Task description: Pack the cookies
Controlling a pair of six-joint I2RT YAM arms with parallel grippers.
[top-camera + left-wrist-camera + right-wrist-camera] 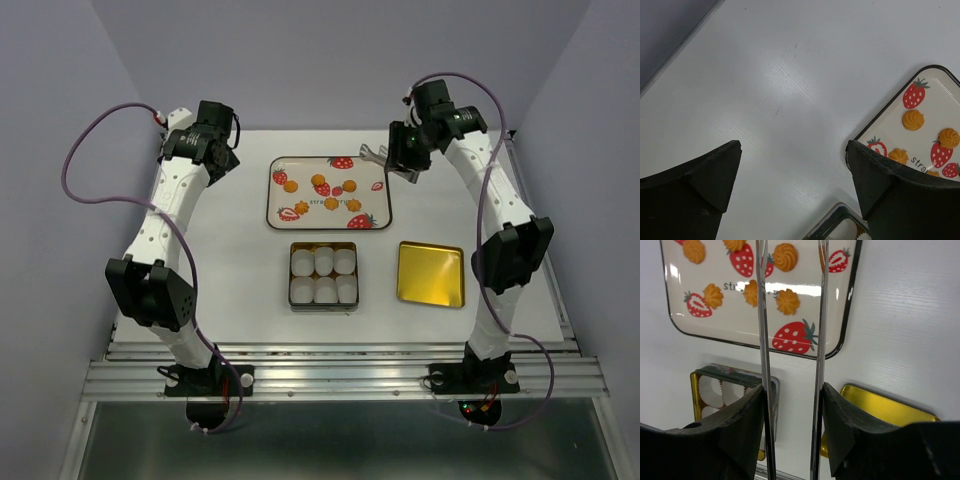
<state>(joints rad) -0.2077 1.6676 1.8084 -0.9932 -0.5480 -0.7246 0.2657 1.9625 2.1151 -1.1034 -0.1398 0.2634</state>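
Several orange-yellow cookies lie on a cream tray printed with red strawberries, at the back middle of the table. My right gripper is at the tray's right end and is shut on metal tongs. In the right wrist view the tongs run between my right gripper's pads, their two arms apart, above the cookies. My left gripper is open and empty, left of the tray. The left wrist view shows the left gripper over bare table, with cookies to its right.
An open square tin holding several white fluted paper cups stands in front of the tray. Its gold lid lies to the right of it. Both show in the right wrist view, the tin and the lid.
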